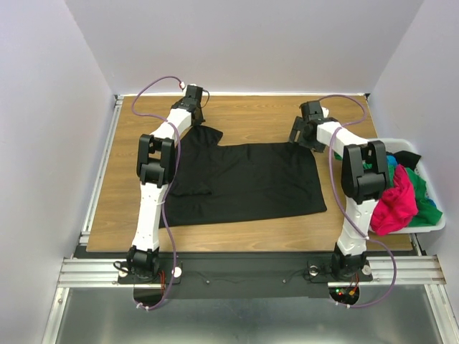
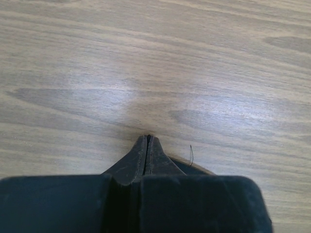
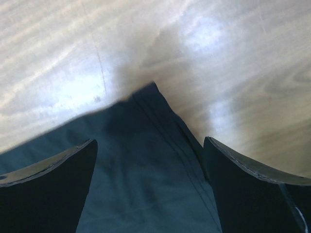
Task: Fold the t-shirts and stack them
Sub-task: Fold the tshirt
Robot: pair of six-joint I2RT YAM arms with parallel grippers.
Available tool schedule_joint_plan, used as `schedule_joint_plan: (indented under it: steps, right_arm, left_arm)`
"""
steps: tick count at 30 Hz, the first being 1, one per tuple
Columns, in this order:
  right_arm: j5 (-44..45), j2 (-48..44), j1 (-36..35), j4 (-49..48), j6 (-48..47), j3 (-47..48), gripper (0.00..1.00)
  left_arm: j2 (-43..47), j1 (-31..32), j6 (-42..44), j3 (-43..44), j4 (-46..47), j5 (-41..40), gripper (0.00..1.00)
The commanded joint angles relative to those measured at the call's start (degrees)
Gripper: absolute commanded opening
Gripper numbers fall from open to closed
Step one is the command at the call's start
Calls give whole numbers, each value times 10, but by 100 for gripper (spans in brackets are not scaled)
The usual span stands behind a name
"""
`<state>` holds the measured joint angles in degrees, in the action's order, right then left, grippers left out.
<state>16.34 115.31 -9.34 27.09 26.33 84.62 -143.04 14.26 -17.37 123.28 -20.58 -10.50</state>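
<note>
**Both arms parked at the far corners of the black tee**

Got the left arm stretched way forward from its base, elbow up, forearm slanting toward the far-left part of the worktop (image 1: 251,115), wrist tipped down. Left fingers (image 2: 194,204) pressed completely together, with bare wood ahead of the tips. Also spotted a loose thread and a sliver of dark hem right beside them, lying on the wood.

Same sort of pose on the right arm: upper link standing tall near the basket (image 1: 432,223), forearm reaching in toward the far-right corner of the shirt. Right fingers (image 3: 48,184) spread wide, holding nothing, straddling that corner from above. Can't tell from the wrist view about actual contact with the cloth.

As for the black t-shirt (image 1: 251,179): spread mostly flat in the middle of the worktop, long axis running left to right, one sleeve poking out toward the far left under the left wrist. Near edge slightly slanted.

Over on the right, off the worktop edge: white basket heaped with a magenta shirt (image 1: 398,204), a green shirt (image 1: 429,204) and a bit of blue shirt (image 1: 391,165), all bunched up.
</note>
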Motion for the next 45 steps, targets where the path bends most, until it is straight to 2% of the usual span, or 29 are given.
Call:
schedule_joint_plan:
  steps: [1,5,17,30,37,38,39,42,45]
  right_arm:
    - [26,28,0,-7,-9,55,95]
    - [30,61,0,-7,-22,98,93]
    - [34,94,1,-7,-17,92,87]
    - [58,100,1,-7,-25,97,42]
    - [57,112,1,-7,-41,100,40]
    - [56,113,2,-8,-44,100,36]
    - [55,111,1,-8,-45,100,21]
    - [46,106,1,-8,-58,103,3]
    - [37,101,1,-9,-72,104,0]
  left_arm:
    - [51,2,17,-15,-1,7,0]
    - [51,3,23,-22,0,4,0]
    - [58,4,28,-26,0,8,0]
    - [78,4,38,-47,13,8,0]
    - [87,4,43,-57,15,7,0]
    - [93,4,43,-60,16,8,0]
    - [97,4,44,-64,17,10,0]
    - [125,4,47,-88,32,17,0]
    - [155,4,55,-127,66,26,0]
